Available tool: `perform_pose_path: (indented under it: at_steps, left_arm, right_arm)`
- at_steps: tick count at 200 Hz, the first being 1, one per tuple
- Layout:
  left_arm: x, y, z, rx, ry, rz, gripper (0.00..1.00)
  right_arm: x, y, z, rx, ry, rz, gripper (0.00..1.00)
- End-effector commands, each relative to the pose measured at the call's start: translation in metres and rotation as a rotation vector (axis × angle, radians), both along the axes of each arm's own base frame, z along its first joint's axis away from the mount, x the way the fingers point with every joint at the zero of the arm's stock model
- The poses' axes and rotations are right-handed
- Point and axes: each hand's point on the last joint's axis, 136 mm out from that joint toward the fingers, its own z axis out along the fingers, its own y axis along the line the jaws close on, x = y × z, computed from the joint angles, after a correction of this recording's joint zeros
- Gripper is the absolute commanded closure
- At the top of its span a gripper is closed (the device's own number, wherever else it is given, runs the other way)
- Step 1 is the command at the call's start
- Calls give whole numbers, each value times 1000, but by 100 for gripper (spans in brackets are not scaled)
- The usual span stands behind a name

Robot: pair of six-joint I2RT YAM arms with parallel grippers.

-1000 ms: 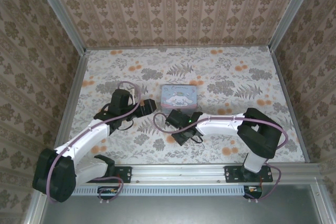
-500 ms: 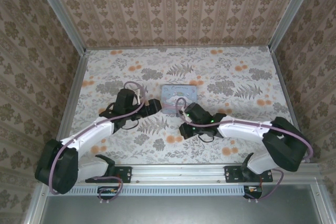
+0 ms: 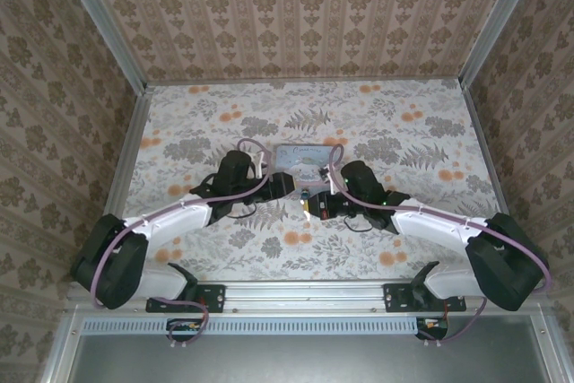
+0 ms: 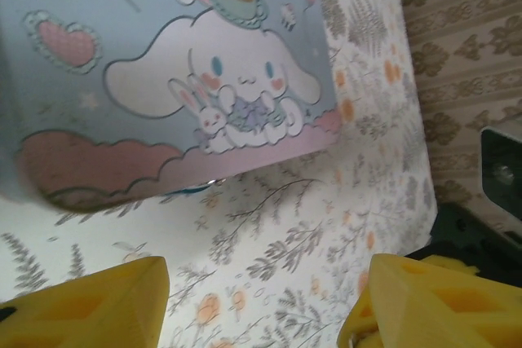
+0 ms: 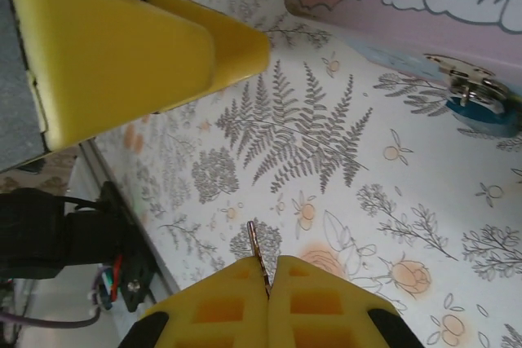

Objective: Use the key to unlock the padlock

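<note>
Grippers meet just near of the tin (image 3: 305, 157) in the top view, left gripper (image 3: 284, 184) beside right gripper (image 3: 311, 207). Left wrist: its 2 yellow fingers (image 4: 106, 303) stand apart, holding nothing. Right wrist: fingers pinch the key (image 5: 258, 258), which points straight out, in line with them. The padlock (image 5: 481, 105) lies against the tin, farther right.

Table (image 3: 404, 132) with pale leaf-and-orange-flower print, walled on three sides, pastel cartoon tin (image 3: 305, 155) lying flat near the middle, small teal padlock (image 5: 483, 105) on the table against the tin's near edge.
</note>
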Motion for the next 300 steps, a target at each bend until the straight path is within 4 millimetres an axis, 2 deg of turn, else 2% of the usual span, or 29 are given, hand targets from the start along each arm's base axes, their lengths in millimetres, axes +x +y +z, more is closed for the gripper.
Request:
perform_pose_path:
  at_steps: [1, 16, 38, 65, 81, 117, 132, 153, 177, 206, 258, 300]
  left_arm:
    - [3, -14, 25, -112, -41, -28, 37]
    - [3, -16, 28, -131, -42, -32, 39]
    - [3, -18, 28, -141, -42, -39, 48]
    - [4, -21, 26, -143, -39, -48, 49]
    - [6, -22, 27, -143, -40, -51, 44]
    - [7, -23, 27, -125, -51, -61, 23]
    - [7, -22, 29, -114, -62, -65, 18]
    - [8, -21, 32, -105, -76, -67, 17]
    - [8, -20, 34, -114, -78, -72, 20]
    - [4, -24, 35, -144, -66, -96, 31]
    - [0, -27, 41, -185, -69, -113, 46]
    - [-3, -30, 38, -179, -65, -125, 48]
  right_arm:
    - [-3, 6, 16, 102, 7, 42, 100]
    - [-2, 4, 17, 114, 9, 44, 100]
    - [1, 2, 19, 132, 8, 39, 100]
    - [6, -2, 16, 128, 17, 19, 100]
    - [8, -4, 14, 127, 23, 13, 100]
    - [6, -6, 15, 137, 25, 29, 100]
    - [4, -6, 18, 153, 17, 51, 100]
    - [1, -5, 23, 180, 7, 85, 100]
    - [0, -5, 29, 214, -3, 118, 100]
    - [-1, -2, 37, 250, -7, 159, 100]
    - [7, 1, 32, 256, 8, 151, 100]
    - [12, 2, 36, 266, -4, 136, 100]
